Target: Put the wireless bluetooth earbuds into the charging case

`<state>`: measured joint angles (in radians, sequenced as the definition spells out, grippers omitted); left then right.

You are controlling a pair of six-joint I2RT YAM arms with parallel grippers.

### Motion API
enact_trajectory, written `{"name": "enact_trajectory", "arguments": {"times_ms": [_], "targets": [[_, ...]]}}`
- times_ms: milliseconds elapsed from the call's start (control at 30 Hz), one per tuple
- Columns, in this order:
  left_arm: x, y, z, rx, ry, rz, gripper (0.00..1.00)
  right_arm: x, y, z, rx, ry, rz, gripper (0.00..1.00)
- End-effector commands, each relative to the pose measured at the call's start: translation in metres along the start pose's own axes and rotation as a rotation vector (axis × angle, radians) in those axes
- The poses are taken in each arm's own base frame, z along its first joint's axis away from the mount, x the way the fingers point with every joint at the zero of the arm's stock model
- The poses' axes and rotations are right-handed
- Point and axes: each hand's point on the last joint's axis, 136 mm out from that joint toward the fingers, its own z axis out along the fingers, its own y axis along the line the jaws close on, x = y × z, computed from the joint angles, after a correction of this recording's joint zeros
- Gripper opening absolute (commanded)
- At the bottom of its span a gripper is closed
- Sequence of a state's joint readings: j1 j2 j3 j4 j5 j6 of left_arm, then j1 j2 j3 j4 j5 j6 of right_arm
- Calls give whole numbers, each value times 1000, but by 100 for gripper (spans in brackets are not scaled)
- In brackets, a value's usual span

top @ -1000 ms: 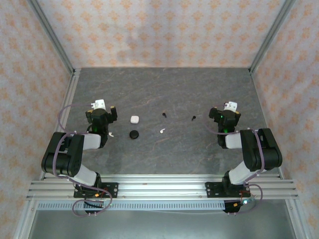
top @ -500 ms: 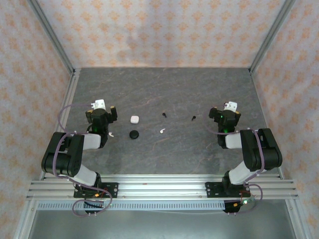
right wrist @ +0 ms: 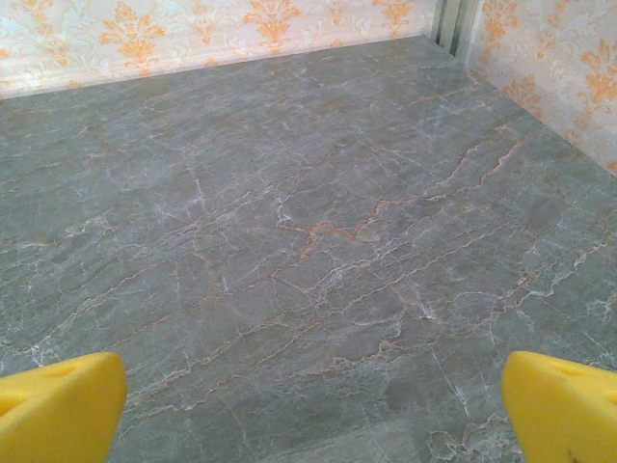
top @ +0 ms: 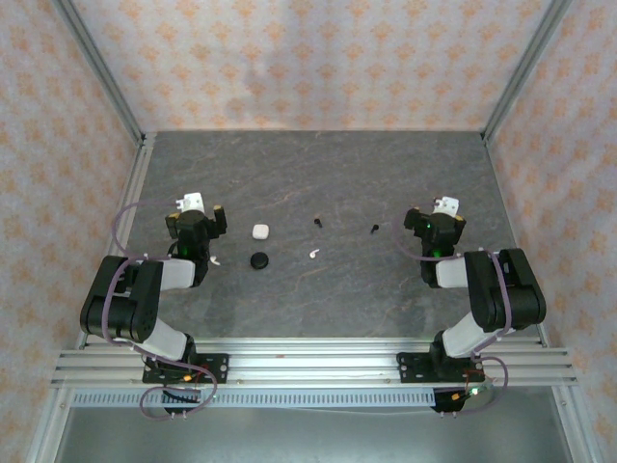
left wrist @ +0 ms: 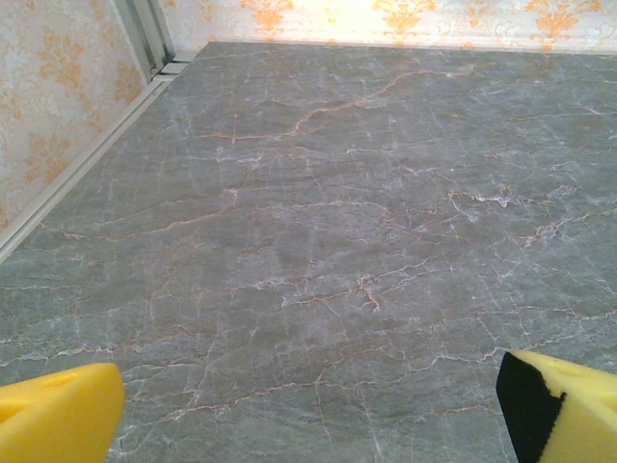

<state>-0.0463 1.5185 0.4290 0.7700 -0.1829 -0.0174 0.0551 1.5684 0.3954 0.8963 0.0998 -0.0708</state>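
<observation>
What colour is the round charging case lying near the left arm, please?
Black. The round case shows best in the top external view.

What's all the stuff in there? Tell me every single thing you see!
white earbuds: two, white, one mid-table, one beside the left arm
black earbuds: two, black, one mid-table farther back, one toward the right arm
white case: one, white, left of centre
black case: one, black, round, just nearer than the white case
table: one, grey marbled, under everything
walls: three, cream with orange pattern, around the table
left arm: one, black, near left edge
right arm: one, black, near right edge
left fingers: two, yellow, spread open over bare table
right fingers: two, yellow, spread open over bare table
</observation>
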Motion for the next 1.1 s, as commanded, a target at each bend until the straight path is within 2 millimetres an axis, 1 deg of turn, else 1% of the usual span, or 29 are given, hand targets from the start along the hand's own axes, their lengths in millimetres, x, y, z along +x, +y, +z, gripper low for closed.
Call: {"name": "enact_trajectory", "arguments": {"times_ms": [0, 133, 200, 300, 433, 500, 567, 600, 700, 767, 800, 900, 967, 1067], "targets": [[0, -3, -5, 16, 1, 14, 100, -2, -2, -3, -3, -3, 19, 99], [-13, -1, -6, -7, 26, 18, 100, -4, -6, -5, 14, -17, 27, 99], [-20, 1, -10, -11, 30, 19, 100, -8, -8, -9, 22, -39, 36, 99], [-30, 5, -19, -22, 48, 5, 100, -15, -6, -17, -3, -55, 35, 99], [-40, 17, -28, -100, 206, -44, 100, -32, 0, -27, -34, -59, 21, 99], [-42, 18, -33, -110, 294, -56, 100, -43, 2, -34, -46, -52, 16, 99], [-44, 13, -38, -73, 355, -69, 100, -55, -1, -39, -26, -38, 64, 99], [-44, 7, -42, -35, 374, -81, 100, -60, -1, -42, -22, -20, 84, 99], [-47, -2, -58, 32, 431, -116, 100, -61, 3, -44, -18, 103, 116, 99], [-45, -3, -70, 39, 487, -156, 99, -61, 5, -49, 2, 191, 156, 99], [-39, -3, -76, 33, 533, -190, 96, -62, 6, -53, 13, 238, 176, 99], [-15, -7, -99, -1, 690, -298, 85, -48, 7, -60, 83, 396, 220, 96], [2, -19, -115, -18, 760, -362, 79, -36, 19, -65, 71, 482, 242, 92], [17, -42, -135, -29, 786, -393, 75, -22, 42, -71, 15, 554, 257, 89]]}}
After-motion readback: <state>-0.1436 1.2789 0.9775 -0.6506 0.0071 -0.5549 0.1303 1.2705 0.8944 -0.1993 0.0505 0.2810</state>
